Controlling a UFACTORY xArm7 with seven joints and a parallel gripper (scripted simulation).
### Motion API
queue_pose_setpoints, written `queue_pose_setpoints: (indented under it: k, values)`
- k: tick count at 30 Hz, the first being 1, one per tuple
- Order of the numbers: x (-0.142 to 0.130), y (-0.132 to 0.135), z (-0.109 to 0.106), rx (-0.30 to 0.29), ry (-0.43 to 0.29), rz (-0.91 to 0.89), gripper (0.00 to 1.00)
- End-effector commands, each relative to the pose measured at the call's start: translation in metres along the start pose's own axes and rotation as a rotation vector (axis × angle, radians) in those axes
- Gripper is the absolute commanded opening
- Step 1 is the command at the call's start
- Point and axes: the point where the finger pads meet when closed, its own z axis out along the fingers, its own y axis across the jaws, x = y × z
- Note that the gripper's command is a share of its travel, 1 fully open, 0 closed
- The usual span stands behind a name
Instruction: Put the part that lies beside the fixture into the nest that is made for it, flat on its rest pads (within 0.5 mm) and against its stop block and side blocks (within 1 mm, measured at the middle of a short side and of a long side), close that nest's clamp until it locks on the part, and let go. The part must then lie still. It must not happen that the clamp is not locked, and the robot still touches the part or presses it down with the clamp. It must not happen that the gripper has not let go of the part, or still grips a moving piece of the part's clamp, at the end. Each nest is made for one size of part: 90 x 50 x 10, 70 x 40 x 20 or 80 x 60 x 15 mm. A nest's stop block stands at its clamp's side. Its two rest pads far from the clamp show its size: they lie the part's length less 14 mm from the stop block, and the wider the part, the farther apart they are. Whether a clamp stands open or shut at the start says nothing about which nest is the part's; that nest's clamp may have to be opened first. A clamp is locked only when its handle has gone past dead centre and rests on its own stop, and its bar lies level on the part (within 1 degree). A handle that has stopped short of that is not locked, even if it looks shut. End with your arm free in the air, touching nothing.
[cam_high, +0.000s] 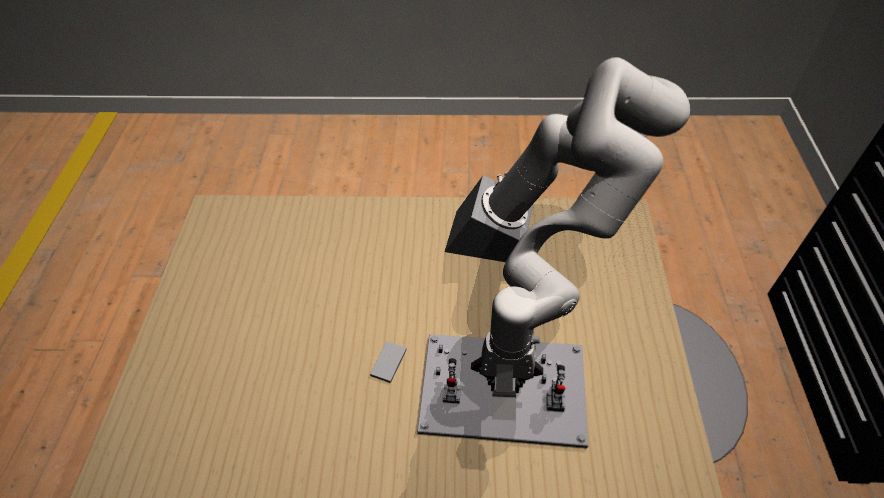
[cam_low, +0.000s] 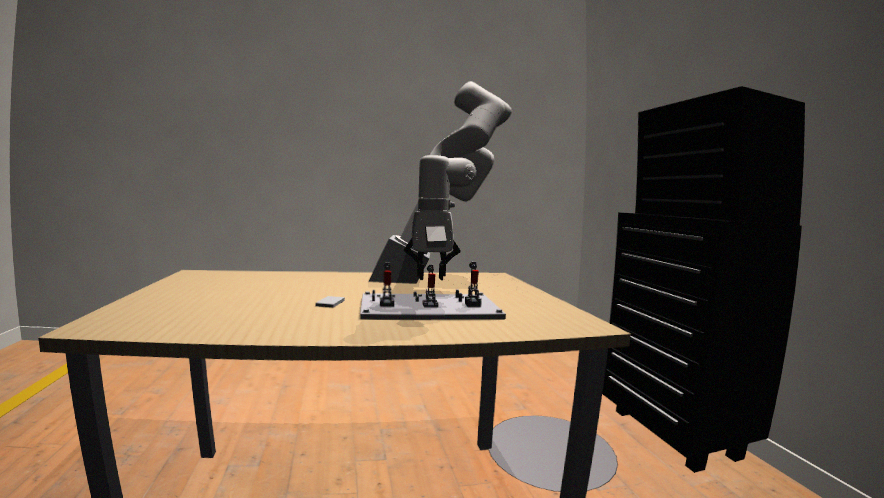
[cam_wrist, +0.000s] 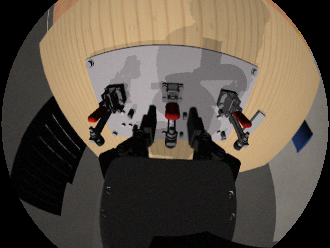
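On the wooden worktop (cam_low: 185, 309), toward its front edge in the exterior view, the flat grey part (cam_low: 329, 301) lies just left of the grey fixture plate (cam_low: 488, 313), apart from it. Three red-handled clamps stand upright on the plate: left clamp (cam_low: 387, 279), middle clamp (cam_low: 430, 284), right clamp (cam_low: 473, 279). The gripper (cam_low: 433, 269) hangs over the middle clamp, jaws released and half spread, gripping nothing.
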Motion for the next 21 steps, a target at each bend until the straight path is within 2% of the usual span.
queue_pose_setpoints:
  k: [1, 10, 21]
  values:
    - [0.001, 0.0, -0.02, -0.001, 0.004, 0.0, 0.47]
    - [0.001, 0.0, -0.039, -0.001, 0.004, 0.0, 0.47]
    - [0.001, 0.0, -0.04, -0.001, 0.004, 0.0, 0.47]
